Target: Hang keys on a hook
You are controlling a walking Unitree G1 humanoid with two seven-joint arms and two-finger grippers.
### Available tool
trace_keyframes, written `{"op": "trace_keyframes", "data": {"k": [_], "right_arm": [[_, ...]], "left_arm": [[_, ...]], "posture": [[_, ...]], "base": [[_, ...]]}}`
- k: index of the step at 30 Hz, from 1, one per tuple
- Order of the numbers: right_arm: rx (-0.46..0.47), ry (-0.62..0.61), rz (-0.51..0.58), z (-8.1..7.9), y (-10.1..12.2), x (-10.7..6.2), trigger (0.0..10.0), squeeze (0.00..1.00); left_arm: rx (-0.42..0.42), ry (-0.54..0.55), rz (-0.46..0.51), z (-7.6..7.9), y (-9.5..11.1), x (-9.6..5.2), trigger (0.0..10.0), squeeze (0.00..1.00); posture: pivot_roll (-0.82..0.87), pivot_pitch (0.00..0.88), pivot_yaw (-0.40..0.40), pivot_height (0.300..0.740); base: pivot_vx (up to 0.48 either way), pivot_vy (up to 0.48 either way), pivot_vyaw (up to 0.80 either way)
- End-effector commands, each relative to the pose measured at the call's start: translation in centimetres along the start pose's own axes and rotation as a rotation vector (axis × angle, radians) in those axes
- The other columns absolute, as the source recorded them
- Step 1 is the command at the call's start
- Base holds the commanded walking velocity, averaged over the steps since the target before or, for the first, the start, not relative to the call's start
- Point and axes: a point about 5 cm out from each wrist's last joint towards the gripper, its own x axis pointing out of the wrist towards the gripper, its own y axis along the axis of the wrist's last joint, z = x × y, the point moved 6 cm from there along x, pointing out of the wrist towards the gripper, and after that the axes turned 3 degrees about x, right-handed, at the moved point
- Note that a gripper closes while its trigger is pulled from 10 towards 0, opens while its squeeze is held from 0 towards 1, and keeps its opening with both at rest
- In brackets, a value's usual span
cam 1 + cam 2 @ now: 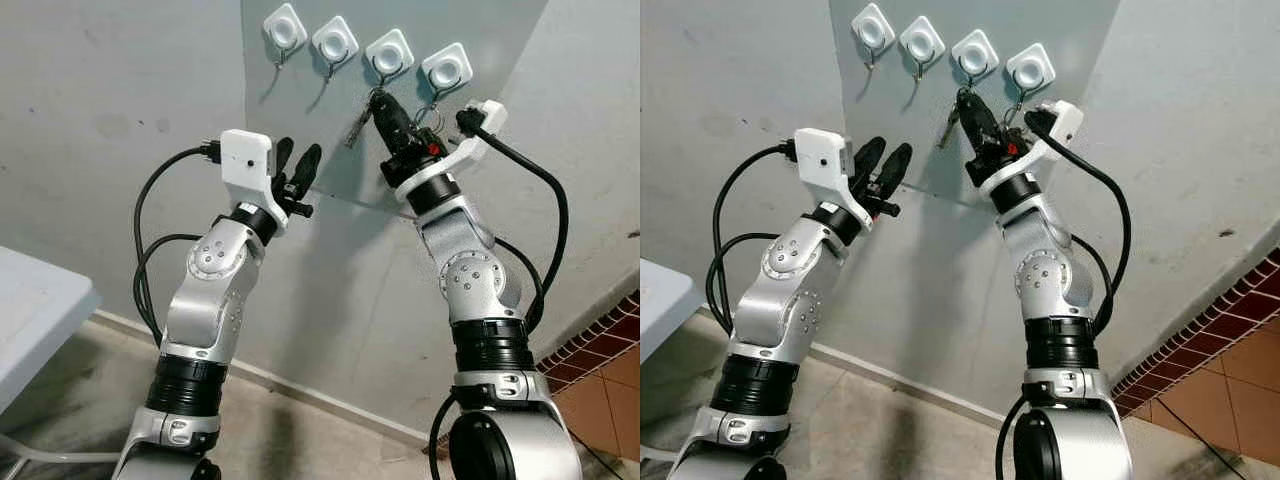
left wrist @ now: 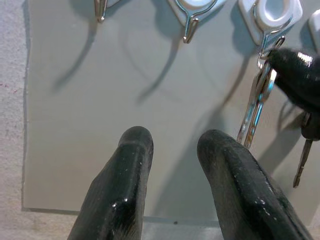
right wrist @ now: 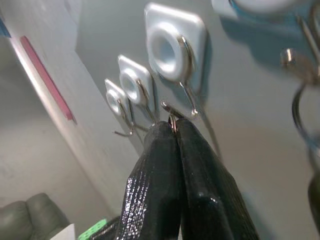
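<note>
keys dangle at the third hook of four on the wall panel | right gripper pinches their ring at that hook | left gripper spread, lower, beside

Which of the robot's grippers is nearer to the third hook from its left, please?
Right. The right gripper is at the third hook, pinching the keys; the left gripper hovers open, lower and to its left.
</note>
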Motion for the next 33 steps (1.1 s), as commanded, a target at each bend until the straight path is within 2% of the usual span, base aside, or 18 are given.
{"op": "trace_keyframes", "data": {"k": [1, 3, 13, 18, 20, 25, 33], "right_arm": [[-0.025, 0.024, 0.011, -0.5, 0.5, -0.2, 10.0, 0.0], [-0.048, 0.039, 0.005, -0.7, 0.4, -0.3, 10.0, 0.0], [-0.036, 0.038, -0.012, -0.8, 0.0, -0.3, 10.0, 0.0], [-0.053, 0.075, 0.022, -1.4, 0.6, -0.3, 10.0, 0.0], [-0.06, 0.117, 0.046, -2.2, 1.1, -0.4, 10.0, 0.0], [-0.044, 0.156, 0.075, -3.0, 1.7, -0.6, 10.0, 0.0], [-0.021, 0.151, 0.096, -3.0, 2.2, -0.5, 10.0, 0.0]], "left_arm": [[0.01, -0.01, 0.03, 0.4, 1.2, 0.3, 10.0, 0.0], [0.01, -0.007, 0.03, 0.3, 1.2, 0.3, 10.0, 0.0], [0.004, -0.001, 0.03, 0.2, 1.3, 0.2, 10.0, 0.0], [0.005, 0.003, 0.032, 0.2, 1.3, 0.2, 10.0, 0.0], [0.006, 0.004, 0.03, 0.2, 1.2, 0.2, 10.0, 0.0], [0.006, 0.004, 0.031, 0.2, 1.2, 0.2, 10.0, 0.0], [0.004, 0.003, 0.031, 0.3, 1.3, 0.3, 10.0, 0.0]], "posture": [[0.15, 0.06, -0.099, 0.74], [0.15, 0.06, -0.099, 0.74], [0.16, 0.062, -0.101, 0.74], [0.16, 0.062, -0.103, 0.74], [0.16, 0.063, -0.103, 0.74], [0.15, 0.063, -0.102, 0.74], [0.15, 0.065, -0.1, 0.74]], "base": [[0.0, 0.0, 0.0], [0.0, 0.0, 0.0], [0.0, 0.0, 0.0], [0.0, 0.0, 0.0], [0.0, 0.0, 0.0], [0.0, 0.0, 0.0], [0.0, 0.0, 0.0]]}}
